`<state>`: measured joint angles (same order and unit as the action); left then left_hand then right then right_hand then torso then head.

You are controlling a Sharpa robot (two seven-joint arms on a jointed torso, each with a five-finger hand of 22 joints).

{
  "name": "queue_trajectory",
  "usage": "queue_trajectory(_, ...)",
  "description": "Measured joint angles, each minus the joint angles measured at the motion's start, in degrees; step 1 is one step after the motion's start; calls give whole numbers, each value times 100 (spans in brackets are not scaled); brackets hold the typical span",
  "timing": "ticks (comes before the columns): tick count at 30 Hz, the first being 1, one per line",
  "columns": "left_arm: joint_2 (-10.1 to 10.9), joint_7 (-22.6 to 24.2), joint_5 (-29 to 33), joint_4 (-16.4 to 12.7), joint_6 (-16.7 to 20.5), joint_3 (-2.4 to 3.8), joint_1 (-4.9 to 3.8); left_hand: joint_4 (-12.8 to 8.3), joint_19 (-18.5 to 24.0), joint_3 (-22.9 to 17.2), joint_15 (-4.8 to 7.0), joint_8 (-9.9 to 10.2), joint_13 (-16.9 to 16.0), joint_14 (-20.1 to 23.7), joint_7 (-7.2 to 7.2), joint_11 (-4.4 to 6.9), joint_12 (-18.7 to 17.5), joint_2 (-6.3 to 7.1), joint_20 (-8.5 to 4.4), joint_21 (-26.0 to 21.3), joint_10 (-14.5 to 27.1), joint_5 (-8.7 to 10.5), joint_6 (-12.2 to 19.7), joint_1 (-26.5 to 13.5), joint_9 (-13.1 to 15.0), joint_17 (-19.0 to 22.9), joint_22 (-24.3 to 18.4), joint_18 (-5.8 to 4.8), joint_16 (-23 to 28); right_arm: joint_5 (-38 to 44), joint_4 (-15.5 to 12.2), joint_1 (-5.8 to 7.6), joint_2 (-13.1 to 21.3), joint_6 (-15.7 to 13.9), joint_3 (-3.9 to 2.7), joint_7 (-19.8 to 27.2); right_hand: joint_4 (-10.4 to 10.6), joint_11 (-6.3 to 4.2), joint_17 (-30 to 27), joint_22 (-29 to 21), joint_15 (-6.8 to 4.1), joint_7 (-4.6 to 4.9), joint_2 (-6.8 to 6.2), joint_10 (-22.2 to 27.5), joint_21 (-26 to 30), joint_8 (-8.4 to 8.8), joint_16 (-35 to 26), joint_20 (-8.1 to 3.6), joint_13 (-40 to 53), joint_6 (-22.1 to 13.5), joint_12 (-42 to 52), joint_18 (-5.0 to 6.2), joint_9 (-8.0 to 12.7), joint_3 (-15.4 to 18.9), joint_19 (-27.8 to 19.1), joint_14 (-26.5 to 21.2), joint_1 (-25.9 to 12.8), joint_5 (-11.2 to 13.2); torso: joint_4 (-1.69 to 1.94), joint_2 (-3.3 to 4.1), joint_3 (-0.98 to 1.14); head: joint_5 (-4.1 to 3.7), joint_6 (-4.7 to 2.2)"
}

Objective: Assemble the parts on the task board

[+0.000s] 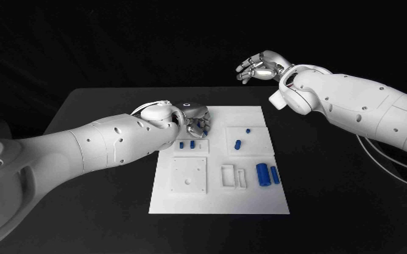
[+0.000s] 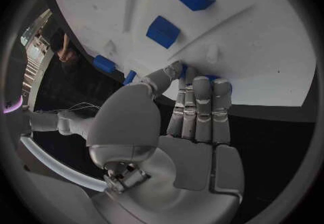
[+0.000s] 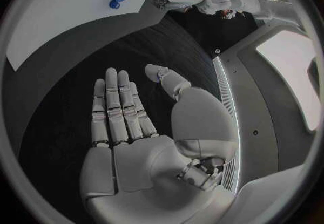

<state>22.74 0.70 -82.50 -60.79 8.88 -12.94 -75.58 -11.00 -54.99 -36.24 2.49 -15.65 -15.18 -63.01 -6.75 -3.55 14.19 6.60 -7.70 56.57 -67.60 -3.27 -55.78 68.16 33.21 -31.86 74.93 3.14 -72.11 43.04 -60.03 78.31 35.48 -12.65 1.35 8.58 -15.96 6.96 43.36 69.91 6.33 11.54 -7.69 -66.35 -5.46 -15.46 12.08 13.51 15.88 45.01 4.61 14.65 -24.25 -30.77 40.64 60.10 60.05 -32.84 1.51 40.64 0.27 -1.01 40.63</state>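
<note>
Blue parts lie scattered on the white task board [image 1: 254, 201], which sits in the middle of the black bench [image 1: 102, 107]: two small blocks [image 1: 186, 145] side by side near the board's far left, a short peg [image 1: 238, 144] and a smaller piece [image 1: 247, 130] on a raised square to their right, and two larger cylinders [image 1: 268, 175] at the right edge, beside a pair of white frames [image 1: 232, 177]. The left robot hand [image 1: 193, 119] is down at the board's far left corner, fingers curled in towards the thumb and close together, their tips touching a blue part [image 2: 215, 79] on the board; whether they hold it I cannot tell. The right robot hand [image 1: 259, 66] hangs above the bench beyond the board's far right corner, well apart from it, fingers spread and holding nothing.
</note>
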Motion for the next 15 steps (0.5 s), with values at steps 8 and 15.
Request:
queue_trajectory(8, -7, 24, 13, 22, 24, 0, 8, -24, 1, -23, 22, 6, 19, -21, 23, 17, -73, -36, 1, 0, -106, 0, -85, -20, -15, 32, 0, 0, 0, 0, 0, 0, 2, 0, 0, 0, 0, 0, 0, -1, 0, 0, 0, 0, 0, 0, 0, 0, 0, 0, 0, 0, 0, 0, 0, 0, 0, 0, -1, 1, -1, -10, 10)
queue_trajectory(15, 21, 46, 77, 8, 113, -5, 26, -83, -61, -76, 102, -61, 27, -103, 94, 78, -134, -158, -60, 43, -346, -12, -236, 21, -21, 49, -1, -2, -41, 0, 0, 0, 2, 0, 2, 0, 0, 0, 0, 4, 0, 0, 0, 0, 22, 0, 0, 0, 0, 0, 0, 0, 5, 0, 0, 0, 0, 0, 9, -2, -1, -19, 16)
